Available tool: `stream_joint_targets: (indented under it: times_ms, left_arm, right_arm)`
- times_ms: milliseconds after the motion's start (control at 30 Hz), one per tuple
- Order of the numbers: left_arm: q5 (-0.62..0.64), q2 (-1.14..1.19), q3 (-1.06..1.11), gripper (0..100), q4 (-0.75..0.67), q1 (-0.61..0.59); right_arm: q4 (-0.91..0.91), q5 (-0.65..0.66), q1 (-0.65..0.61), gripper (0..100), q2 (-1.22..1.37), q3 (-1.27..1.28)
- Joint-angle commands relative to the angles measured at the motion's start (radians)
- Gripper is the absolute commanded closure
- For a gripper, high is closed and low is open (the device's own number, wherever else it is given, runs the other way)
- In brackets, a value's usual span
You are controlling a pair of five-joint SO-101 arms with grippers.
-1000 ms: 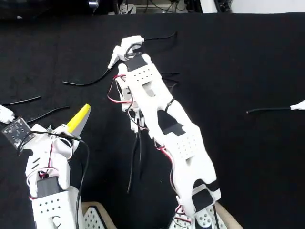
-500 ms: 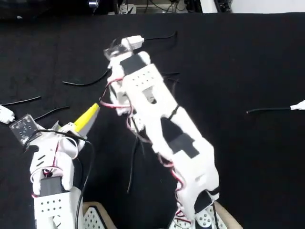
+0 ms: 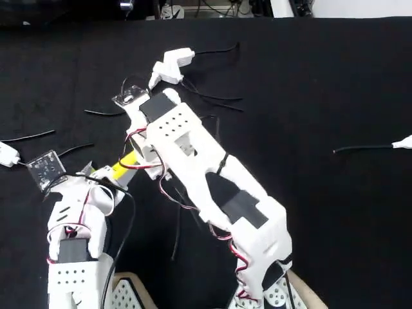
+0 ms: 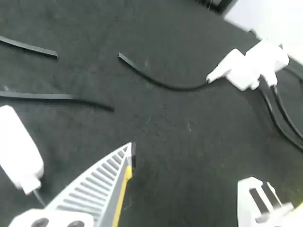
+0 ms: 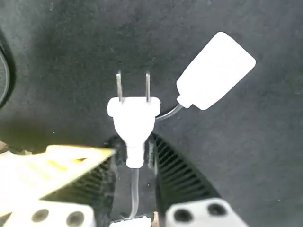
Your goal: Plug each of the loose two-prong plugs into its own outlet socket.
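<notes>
In the right wrist view my right gripper [image 5: 135, 144] is shut on a white two-prong plug [image 5: 135, 113], its prongs pointing away over the black table. A white outlet socket [image 5: 215, 78] lies just beyond it, off to one side of the prongs. In the high view the right arm [image 3: 187, 141] stretches toward the left arm. My left gripper [image 4: 184, 189] is open and holds nothing; its yellow-edged finger [image 3: 125, 161] lies close beside the right arm's wrist. Another white socket [image 3: 6, 154] lies at the table's left edge. A joined white plug and socket [image 3: 172, 64] lie at the back.
Loose black cables [image 3: 212, 100] trail over the black table around the joined pair and under the right arm. A white connector [image 3: 404, 141] on a black lead lies at the far right edge. The arms' bases stand at the near edge.
The right arm has swung from the joined pair at the back toward the left and nearer. The left arm has turned right, bringing its yellow finger up to the right arm's wrist.
</notes>
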Motion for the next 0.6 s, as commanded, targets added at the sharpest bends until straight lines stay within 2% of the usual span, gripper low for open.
stream_joint_targets:
  times_ms: [0, 333, 567]
  left_arm:
    - [-0.006, -0.009, 0.016, 46, 0.005, 0.041]
    - [-0.006, -0.008, 0.016, 46, 0.006, 0.038]
    - [-0.006, -0.008, 0.016, 46, 0.006, 0.038]
  right_arm:
    - [0.021, -0.002, -0.017, 98.6, -0.065, -0.041]
    - [0.023, 0.008, -0.014, 98.5, -0.3, 0.028]
    - [0.023, 0.008, -0.011, 98.5, -0.366, 0.044]
